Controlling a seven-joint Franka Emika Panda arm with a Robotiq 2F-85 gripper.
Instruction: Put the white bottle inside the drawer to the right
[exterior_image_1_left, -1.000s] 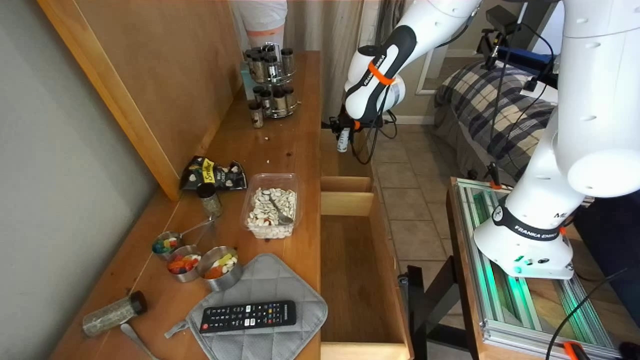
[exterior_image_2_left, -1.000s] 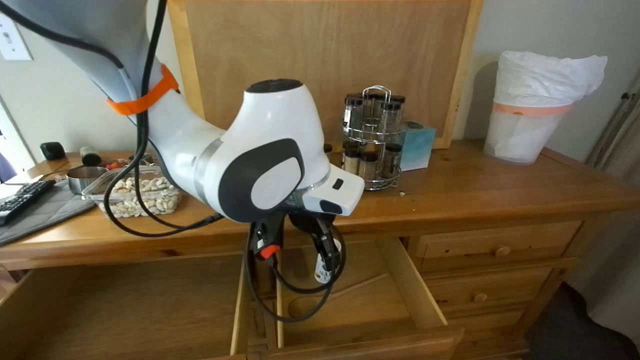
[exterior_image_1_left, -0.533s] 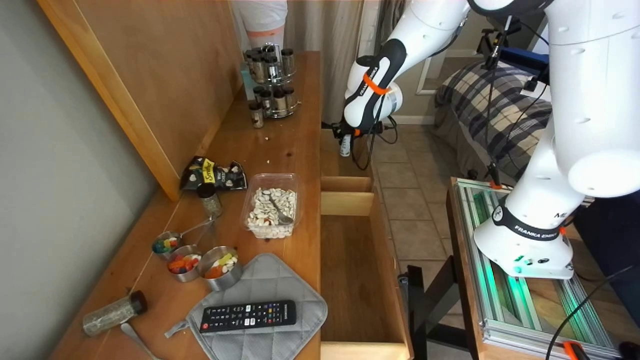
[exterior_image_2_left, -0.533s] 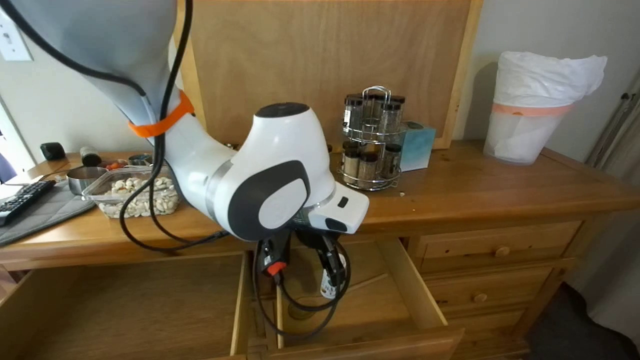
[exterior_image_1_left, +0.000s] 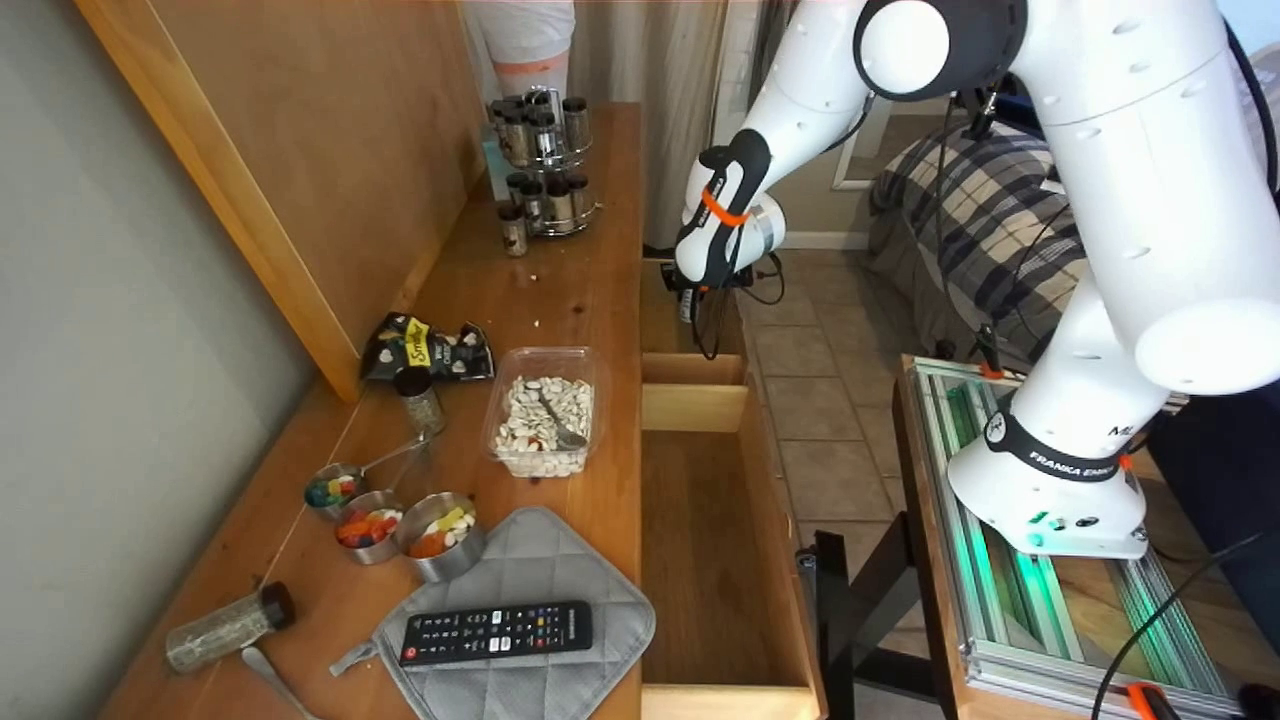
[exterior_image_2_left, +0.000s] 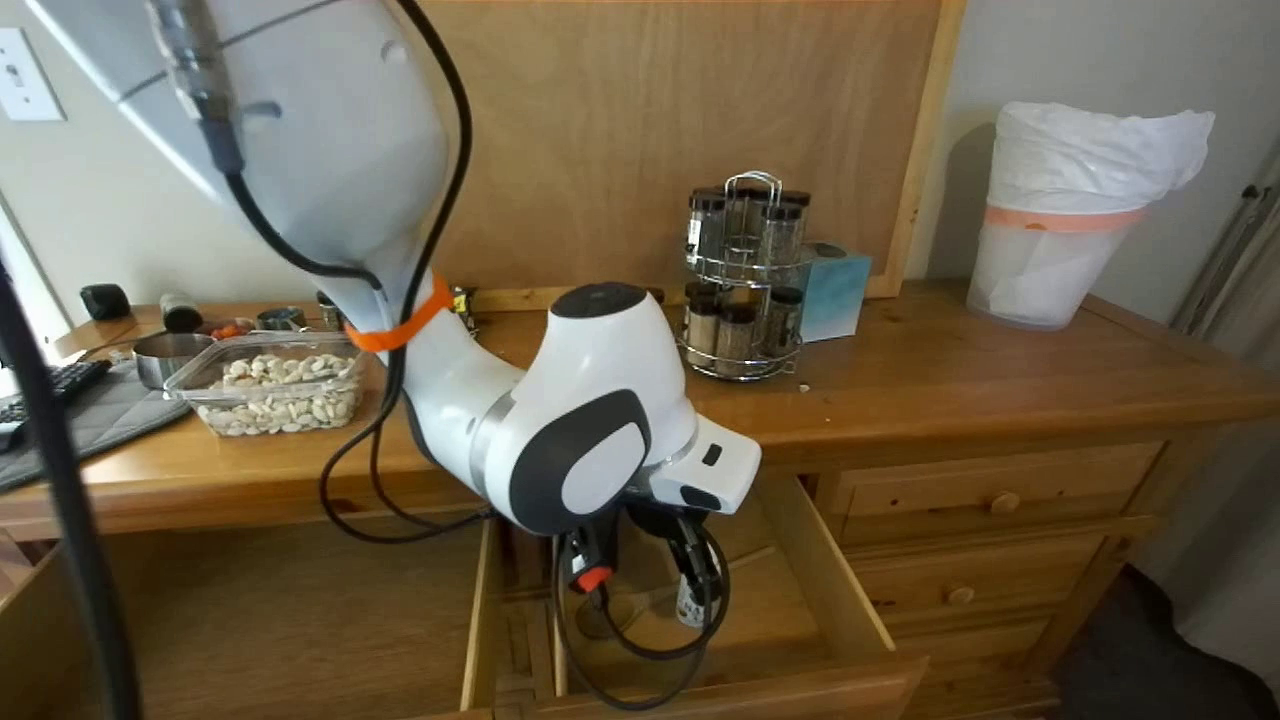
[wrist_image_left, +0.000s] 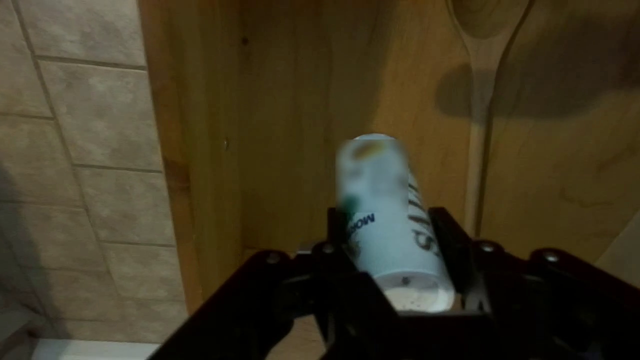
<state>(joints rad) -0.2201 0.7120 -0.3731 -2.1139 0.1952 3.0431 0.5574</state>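
Currently I have the claw (wrist_image_left: 391, 221) pinching the lettered white bottle (wrist_image_left: 400, 245); beneath the claw is the smaller open drawer (exterior_image_2_left: 822, 570), a wooden spoon (wrist_image_left: 482, 90) lying inside. Whether the bottle touches the drawer's bottom, I can't tell.

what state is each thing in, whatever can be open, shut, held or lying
short drawer, open
longer drawer, open
knobbed drawers, closed
wooden spoon, lying in short drawer
white bottle, held in or just above short drawer
gripper, shut on white bottle
clear tub, uncovered
metal cups, uncovered
remote, lying face up
jar near remote, lying on its side
snack bag, crumpled
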